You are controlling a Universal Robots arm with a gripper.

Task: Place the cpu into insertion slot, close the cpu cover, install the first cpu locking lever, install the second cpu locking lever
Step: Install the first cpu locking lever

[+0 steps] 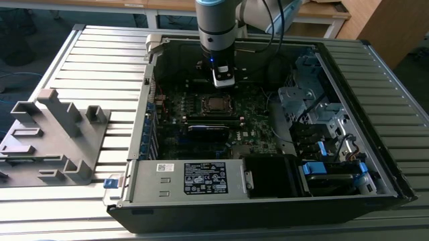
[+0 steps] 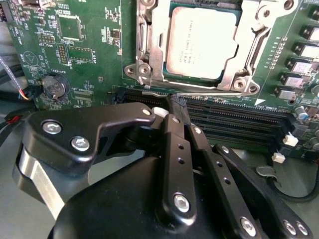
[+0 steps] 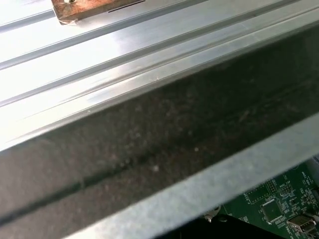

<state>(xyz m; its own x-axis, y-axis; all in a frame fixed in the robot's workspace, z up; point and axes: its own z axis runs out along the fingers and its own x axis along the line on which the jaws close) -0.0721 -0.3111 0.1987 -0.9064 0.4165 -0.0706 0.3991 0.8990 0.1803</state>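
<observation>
Seated under the silvery windowed metal cpu cover [image 2: 234, 69], the grey square cpu [image 2: 202, 42] was pictured; the black gripper [image 2: 172, 115] was clenched, empty.

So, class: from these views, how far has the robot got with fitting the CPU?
Done: the cpu sits in the slot, and the cover lies closed around it, the chip showing through its window. In hand: the tool holds nothing and hangs just beside the socket, above the memory slots. Left: the locking levers; whether either is latched cannot be told.
</observation>
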